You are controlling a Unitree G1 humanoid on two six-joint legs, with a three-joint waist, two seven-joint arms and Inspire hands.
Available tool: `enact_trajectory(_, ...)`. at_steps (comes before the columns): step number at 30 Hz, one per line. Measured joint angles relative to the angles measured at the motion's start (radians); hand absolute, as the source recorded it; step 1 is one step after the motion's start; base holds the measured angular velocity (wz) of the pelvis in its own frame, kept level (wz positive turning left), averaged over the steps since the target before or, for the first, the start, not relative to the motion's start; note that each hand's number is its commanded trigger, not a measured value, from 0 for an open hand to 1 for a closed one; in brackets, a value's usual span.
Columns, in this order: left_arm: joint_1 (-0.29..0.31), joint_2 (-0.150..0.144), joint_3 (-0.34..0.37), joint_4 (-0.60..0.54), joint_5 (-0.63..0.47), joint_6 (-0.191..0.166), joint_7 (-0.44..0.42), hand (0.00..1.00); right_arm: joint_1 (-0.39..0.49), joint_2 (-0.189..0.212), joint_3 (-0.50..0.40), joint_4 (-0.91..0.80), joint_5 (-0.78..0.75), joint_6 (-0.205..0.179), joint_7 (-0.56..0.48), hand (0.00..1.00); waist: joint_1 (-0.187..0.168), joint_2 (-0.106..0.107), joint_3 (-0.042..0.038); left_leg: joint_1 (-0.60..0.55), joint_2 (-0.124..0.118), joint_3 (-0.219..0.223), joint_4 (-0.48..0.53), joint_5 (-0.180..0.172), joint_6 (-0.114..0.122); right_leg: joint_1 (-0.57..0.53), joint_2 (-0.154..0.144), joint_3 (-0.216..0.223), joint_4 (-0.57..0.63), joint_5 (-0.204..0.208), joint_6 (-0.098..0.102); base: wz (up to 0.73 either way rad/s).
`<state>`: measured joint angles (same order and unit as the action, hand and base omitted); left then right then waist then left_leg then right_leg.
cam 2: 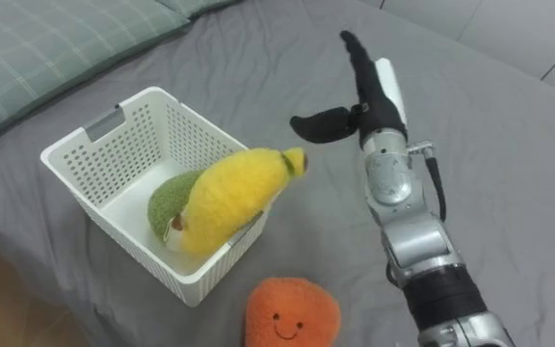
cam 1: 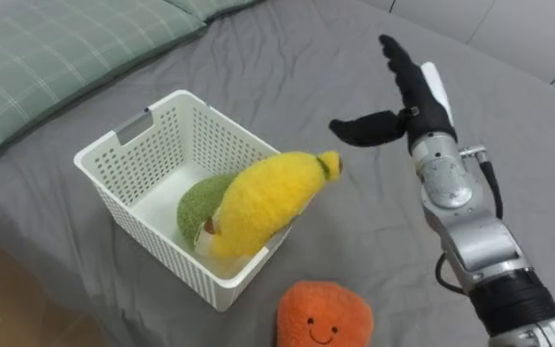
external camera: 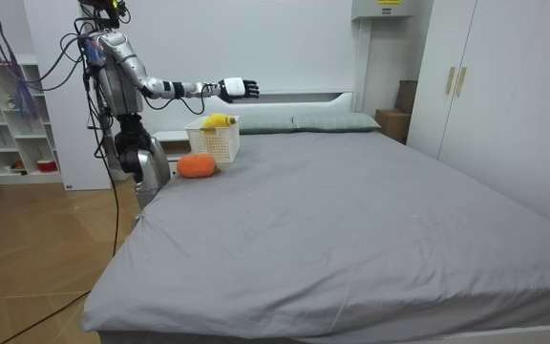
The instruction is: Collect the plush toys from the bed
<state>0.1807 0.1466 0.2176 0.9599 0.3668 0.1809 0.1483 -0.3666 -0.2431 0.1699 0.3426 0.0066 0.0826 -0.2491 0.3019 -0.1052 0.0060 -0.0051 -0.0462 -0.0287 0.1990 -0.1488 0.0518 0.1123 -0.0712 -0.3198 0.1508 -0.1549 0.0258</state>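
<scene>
A white perforated basket (cam 1: pixel 114 164) stands on the grey bed. Inside it lies a green plush toy (cam 1: pixel 198 204), and a yellow banana plush (cam 1: pixel 263 198) rests slanted across the basket's rim with its tip sticking out toward my right hand. An orange plush with a smiling face (cam 1: pixel 323 315) lies on the sheet just in front of the basket. My right hand (cam 1: pixel 408 92) hovers open above the bed, right of the basket, fingers straight and thumb spread, holding nothing. The room view has the basket (external camera: pixel 217 141) and orange plush (external camera: pixel 196 165) at the bed's corner beside the robot.
Green checked pillows (cam 1: pixel 56 58) lie at the head of the bed, left of the basket. The bed's edge and wooden floor (cam 1: pixel 8 308) are at the lower left. Wide grey sheet (external camera: pixel 351 210) stretches away toward the wardrobe (external camera: pixel 485 86).
</scene>
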Motion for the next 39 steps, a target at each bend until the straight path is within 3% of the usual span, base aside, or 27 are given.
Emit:
enact_trajectory(1,0.005,-0.009,0.018,0.0,0.0,0.0,0.001,0.0,0.023,-0.006,-0.008,-0.001,0.015,0.0,-0.005,0.0,-0.005,0.008,-0.0054,0.002,0.0,0.006,-0.002,0.0,0.001,0.0,-0.001,0.005,0.0,0.0,0.001,-0.09)
enact_trajectory(5,0.017,-0.017,0.037,0.006,-0.003,0.001,0.033,0.0,0.082,-0.033,-0.008,0.001,0.078,0.0,-0.025,0.0,-0.025,0.025,-0.0112,0.021,0.004,0.025,-0.016,0.001,0.001,0.005,0.001,0.022,0.0,0.0,0.001,-0.16)
enact_trajectory(7,0.019,-0.022,0.034,0.006,-0.01,0.0,0.053,0.0,0.111,-0.05,-0.008,0.005,0.11,0.0,-0.036,0.0,-0.05,0.03,-0.009,0.037,0.008,0.043,-0.024,0.001,0.001,0.013,0.003,0.031,0.0,0.0,0.001,-0.14)
enact_trajectory(9,0.022,-0.027,0.034,0.006,-0.019,0.0,0.066,0.0,0.127,-0.052,-0.008,0.006,0.111,0.0,-0.038,0.0,-0.056,0.03,-0.0084,0.044,0.013,0.059,-0.03,0.0,0.0,0.012,0.004,0.043,0.001,0.0,0.001,-0.22)
enact_trajectory(13,0.036,-0.037,0.033,0.002,-0.063,-0.011,0.083,0.0,0.156,-0.053,-0.009,0.042,0.107,-0.007,-0.039,0.0,-0.102,0.026,-0.0078,0.048,0.016,0.074,-0.033,0.0,0.0,0.01,0.005,0.048,0.002,0.001,0.002,-0.11)
enact_trajectory(17,0.037,-0.043,0.032,0.002,-0.081,-0.021,0.087,0.0,0.227,-0.038,-0.04,0.085,0.107,-0.006,-0.021,0.0,-0.113,0.027,-0.0074,0.054,0.016,0.077,-0.035,-0.002,0.0,0.011,0.005,0.058,0.001,0.001,0.002,-0.07)
enact_trajectory(20,0.046,-0.047,0.02,0.002,-0.081,-0.029,0.087,0.0,0.255,-0.029,-0.044,0.102,0.107,-0.006,0.011,0.0,-0.138,0.04,0.0009,0.054,0.016,0.084,-0.035,-0.003,0.001,0.007,0.007,0.074,0.002,0.003,0.004,-0.09)
enact_trajectory(22,0.047,-0.046,0.006,0.005,-0.083,-0.04,0.093,0.0,0.271,-0.028,-0.044,0.153,0.107,-0.007,0.03,0.0,-0.15,0.043,-0.0001,0.057,0.017,0.084,-0.035,-0.004,0.0,0.008,0.008,0.076,0.001,0.003,0.004,-0.02)
enact_trajectory(30,0.051,-0.047,-0.018,0.005,-0.081,-0.042,0.097,0.0,0.311,0.0,-0.031,0.199,0.104,-0.006,0.105,0.0,-0.153,0.043,-0.001,0.069,0.019,0.095,-0.034,-0.008,0.0,0.015,0.01,0.083,0.001,0.003,0.004,-0.04)
enact_trajectory(35,0.061,-0.047,-0.052,0.001,-0.081,-0.04,0.097,0.0,0.31,0.014,0.009,0.263,0.022,-0.004,0.164,0.0,-0.143,0.043,-0.0021,0.066,0.02,0.095,-0.03,-0.015,0.0,0.016,0.011,0.087,0.001,0.003,0.004,0.0)
enact_trajectory(39,0.08,-0.047,-0.08,-0.017,-0.08,-0.028,0.094,0.0,0.313,0.036,0.053,0.28,-0.015,0.026,0.24,0.0,-0.137,0.043,-0.0027,0.048,0.018,0.08,-0.01,-0.024,0.002,0.012,0.01,0.077,0.001,0.003,0.004,0.07)
